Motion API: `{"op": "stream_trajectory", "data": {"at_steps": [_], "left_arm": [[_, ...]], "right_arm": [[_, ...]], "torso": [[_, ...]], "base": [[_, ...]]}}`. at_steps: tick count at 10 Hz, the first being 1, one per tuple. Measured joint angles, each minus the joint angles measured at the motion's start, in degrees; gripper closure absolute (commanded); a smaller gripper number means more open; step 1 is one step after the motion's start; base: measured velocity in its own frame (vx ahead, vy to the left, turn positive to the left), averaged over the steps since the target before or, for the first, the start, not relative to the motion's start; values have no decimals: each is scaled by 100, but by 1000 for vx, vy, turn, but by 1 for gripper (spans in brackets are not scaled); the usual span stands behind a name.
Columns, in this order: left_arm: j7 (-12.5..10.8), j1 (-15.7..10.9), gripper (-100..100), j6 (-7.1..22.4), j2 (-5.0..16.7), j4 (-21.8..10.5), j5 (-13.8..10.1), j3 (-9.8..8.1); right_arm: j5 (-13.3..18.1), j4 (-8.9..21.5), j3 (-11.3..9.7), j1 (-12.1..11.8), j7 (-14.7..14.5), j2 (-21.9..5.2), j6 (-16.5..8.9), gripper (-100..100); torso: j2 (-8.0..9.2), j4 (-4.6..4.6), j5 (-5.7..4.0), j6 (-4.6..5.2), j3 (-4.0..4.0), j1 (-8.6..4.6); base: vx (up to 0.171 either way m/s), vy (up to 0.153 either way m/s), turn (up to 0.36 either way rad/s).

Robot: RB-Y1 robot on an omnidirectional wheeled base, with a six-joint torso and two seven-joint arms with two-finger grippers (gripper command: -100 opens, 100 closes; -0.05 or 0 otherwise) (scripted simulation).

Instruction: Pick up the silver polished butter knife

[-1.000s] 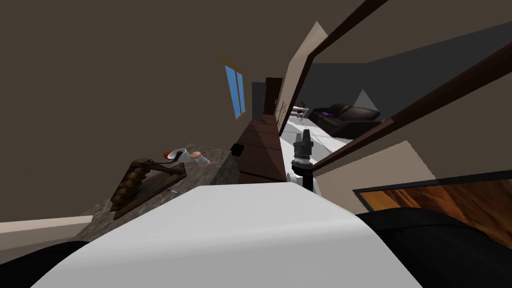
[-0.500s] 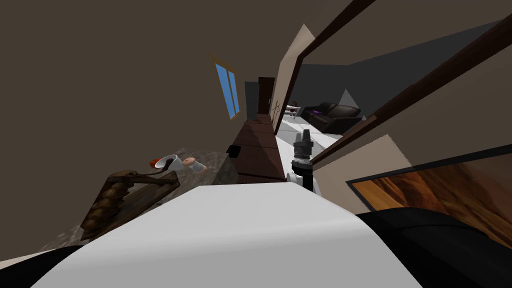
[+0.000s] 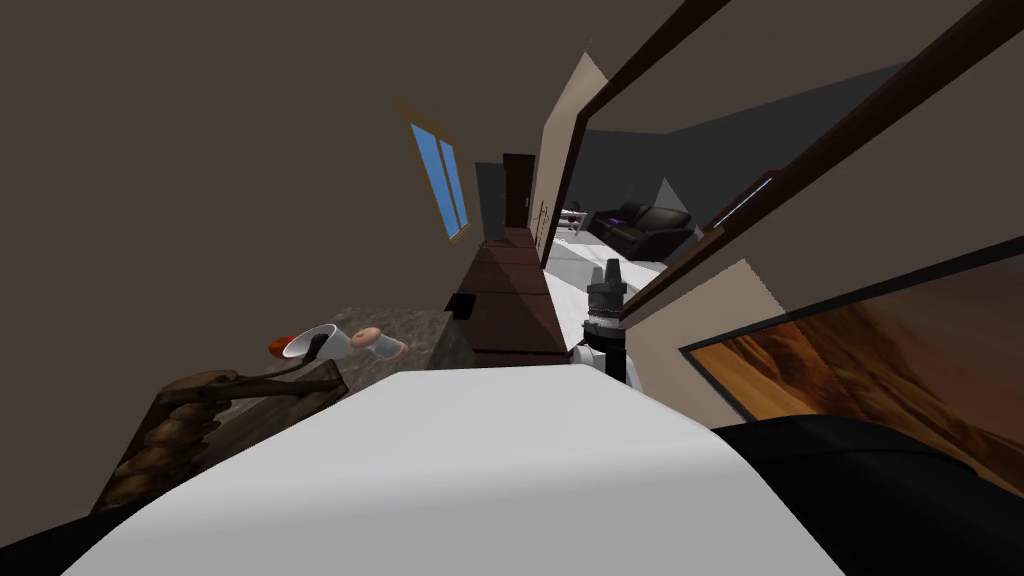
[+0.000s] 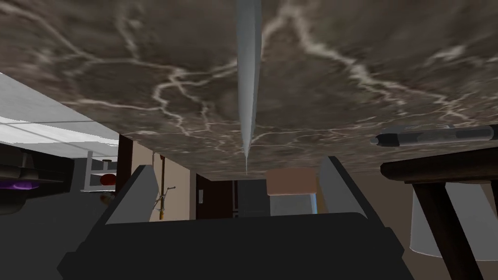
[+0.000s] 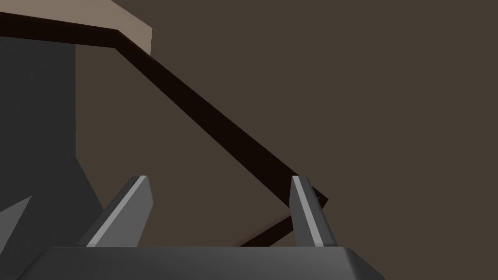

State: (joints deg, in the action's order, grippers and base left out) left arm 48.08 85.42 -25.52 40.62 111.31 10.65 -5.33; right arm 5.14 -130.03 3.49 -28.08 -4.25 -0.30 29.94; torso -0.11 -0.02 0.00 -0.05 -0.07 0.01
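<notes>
The butter knife (image 4: 248,73) is a long, tapering silver blade lying flat on the brown marbled counter (image 4: 121,58). My left gripper (image 4: 238,164) is open over the counter, with the knife's tip pointing away from it in line with the gap between the fingers (image 4: 138,192). Nothing is held. The right gripper (image 3: 610,268) is raised in front of my right side, and its wrist view shows the right gripper (image 5: 220,181) open and empty.
On the counter (image 3: 400,325) stand a dark wooden rack made of rods, a white cup (image 3: 318,343), a pink-topped cup (image 3: 378,342) and an orange thing (image 3: 281,346). A dark pen-like object (image 4: 437,135) lies beside the knife. A dark cabinet (image 3: 510,310) adjoins the counter.
I have moved: in the head view the counter, rack and cups slid toward the lower left and the doorway shifted left. The right arm keeps its pose.
</notes>
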Motion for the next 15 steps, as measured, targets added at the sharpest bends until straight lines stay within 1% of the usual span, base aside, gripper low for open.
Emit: {"op": "stream_trajectory", "data": {"at_steps": [1,2,3,5,6,10,11,12,14,15], "left_arm": [[13,8,0,9,7,-1,0,3],[12,7,-100,8,7,-1,0,2],[-17,-97,-100,21,10,-88,6,22],[-58,-281,-100,30,-51,-271,46,86],[-60,-291,100,27,-55,-283,49,90],[-38,-292,100,22,-44,-277,62,85],[-40,-291,0,24,-45,-278,60,85],[-40,-291,100,24,-46,-278,60,85],[-8,-73,100,-6,-19,-98,14,24],[-9,-59,0,-5,-17,-88,10,19]], "right_arm": [[0,0,0,0,0,0,0,0],[0,0,0,0,0,0,0,0],[0,0,-1,0,0,1,0,0],[0,0,-1,0,0,1,0,0],[0,0,0,0,0,1,0,0],[0,0,0,0,0,1,0,0],[0,0,0,0,0,1,0,0],[0,0,0,0,0,1,0,0],[0,0,0,0,0,0,0,0],[0,0,0,0,0,1,0,0]], "torso": [[4,1,-1,-2,2,-9],[8,2,-3,-2,5,-16],[6,2,-4,0,4,-20],[3,1,-5,-1,2,-26],[6,1,-6,-2,3,-24],[10,4,4,-12,7,-8],[11,4,4,-10,7,-7],[11,4,5,-10,7,-7],[21,4,4,-10,12,-4],[17,5,6,-5,11,-4]], "base": [[0,0,0],[11,-6,-74],[23,-18,-68],[15,-13,-33],[0,0,0],[0,0,-4],[0,0,0],[-10,16,99],[-17,12,53],[0,0,0]]}}
